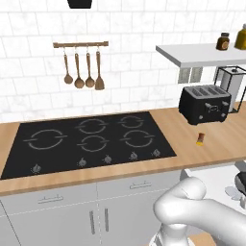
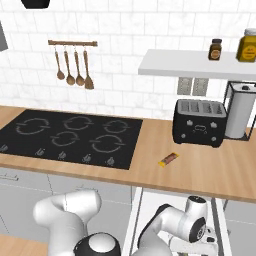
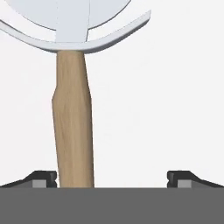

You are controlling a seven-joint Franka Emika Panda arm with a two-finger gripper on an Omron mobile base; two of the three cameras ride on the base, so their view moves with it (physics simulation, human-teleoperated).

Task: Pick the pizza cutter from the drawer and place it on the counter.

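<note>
In your left base view, the long light-brown wooden counter [image 1: 211, 144] runs across the frame with the black five-burner cooktop [image 1: 89, 139] set into it. A black toaster [image 1: 205, 104] stands toward the right, and a small yellow-brown candy bar lies on the wood just in front of it. Four wooden utensils [image 1: 82, 72] hang from a rail on the white tiled wall. At the lower right you see the white inside of the open drawer [image 1: 214, 175] below the counter edge, with the arm reaching down toward it.

In your right base view, the same drawer [image 2: 137, 215] stands pulled out under the counter [image 2: 200, 170], right of the cooktop [image 2: 70, 137]. The arm bends down into it. The toaster [image 2: 199, 122] sits beside a paper towel roll [image 2: 238, 115], under a white wall shelf [image 2: 195, 65] holding two jars.

In your hand view, the pizza cutter [image 3: 73, 131] lies on the white drawer floor [image 3: 166, 109], its brown wooden handle running up to the pale silvery disc blade at the top. The gripper [image 3: 113, 177] is spread wide, holding nothing: the handle sits just beside the left fingertip [image 3: 43, 177], well apart from the right one.
</note>
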